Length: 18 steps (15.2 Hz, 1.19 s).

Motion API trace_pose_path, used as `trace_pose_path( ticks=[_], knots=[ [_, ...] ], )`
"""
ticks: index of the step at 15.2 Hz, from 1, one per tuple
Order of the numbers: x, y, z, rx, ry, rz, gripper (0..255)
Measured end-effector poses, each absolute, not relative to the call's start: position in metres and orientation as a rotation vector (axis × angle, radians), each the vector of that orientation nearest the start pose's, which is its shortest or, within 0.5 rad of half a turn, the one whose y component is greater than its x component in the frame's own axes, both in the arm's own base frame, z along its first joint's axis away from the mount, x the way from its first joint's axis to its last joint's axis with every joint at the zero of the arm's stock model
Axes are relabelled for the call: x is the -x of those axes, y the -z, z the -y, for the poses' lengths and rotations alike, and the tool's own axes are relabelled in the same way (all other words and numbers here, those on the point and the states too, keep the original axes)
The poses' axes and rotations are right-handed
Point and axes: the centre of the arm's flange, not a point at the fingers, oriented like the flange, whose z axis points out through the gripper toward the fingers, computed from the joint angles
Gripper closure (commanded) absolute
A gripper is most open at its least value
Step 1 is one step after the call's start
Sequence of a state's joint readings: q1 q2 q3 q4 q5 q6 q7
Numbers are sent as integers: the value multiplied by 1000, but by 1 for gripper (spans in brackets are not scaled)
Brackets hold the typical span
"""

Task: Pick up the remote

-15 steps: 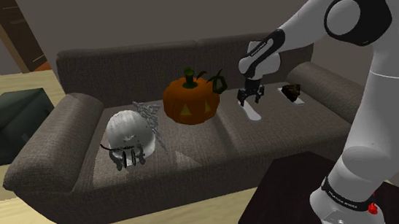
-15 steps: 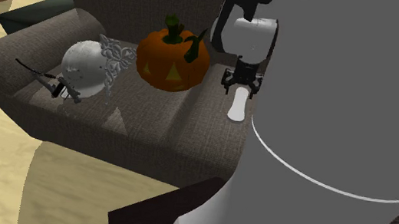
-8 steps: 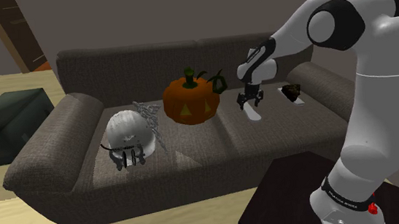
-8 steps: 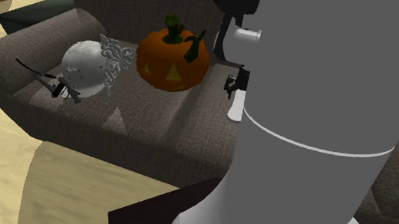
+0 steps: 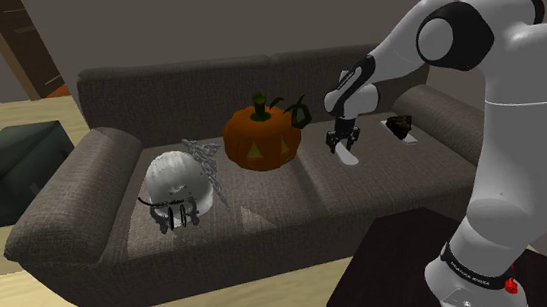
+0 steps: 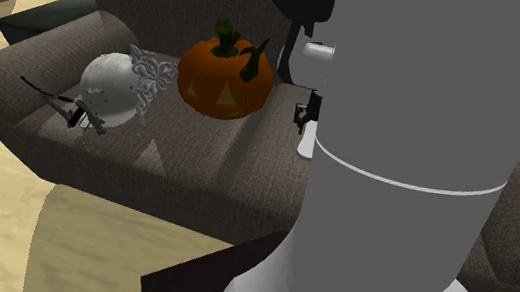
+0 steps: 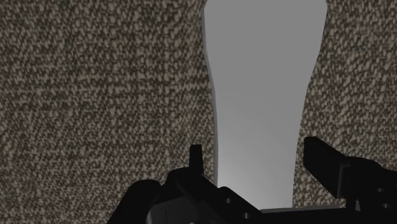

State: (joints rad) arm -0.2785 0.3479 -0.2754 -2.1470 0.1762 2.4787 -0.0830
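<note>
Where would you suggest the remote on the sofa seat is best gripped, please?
Across its narrow waist, from straight above: the grey remote lies flat on the sofa cushion, long and slim, pinched in mid-length. The open gripper straddles that waist.

The arm (image 5: 521,138) is glossy white, made of smooth rounded tubes with dark caps at the joints. The gripper (image 5: 344,146) is all black. Its fingers (image 7: 324,159) are blocky, with small round holes behind them. Far from the gripper, the base (image 5: 463,288) has a dark lettered band and a red button (image 5: 514,284).
</note>
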Motion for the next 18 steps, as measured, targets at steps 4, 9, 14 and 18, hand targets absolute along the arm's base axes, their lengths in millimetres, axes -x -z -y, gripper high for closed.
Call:
trace_pose_path(
  ticks=[4,9,14,18],
  knots=[
    [-485,-244,300,2990,11,-917,255],
    [-485,-254,300,2991,9,-915,255],
    [-485,-280,299,2991,9,-915,255],
    [-485,-302,300,2991,9,-915,255]
  ],
)
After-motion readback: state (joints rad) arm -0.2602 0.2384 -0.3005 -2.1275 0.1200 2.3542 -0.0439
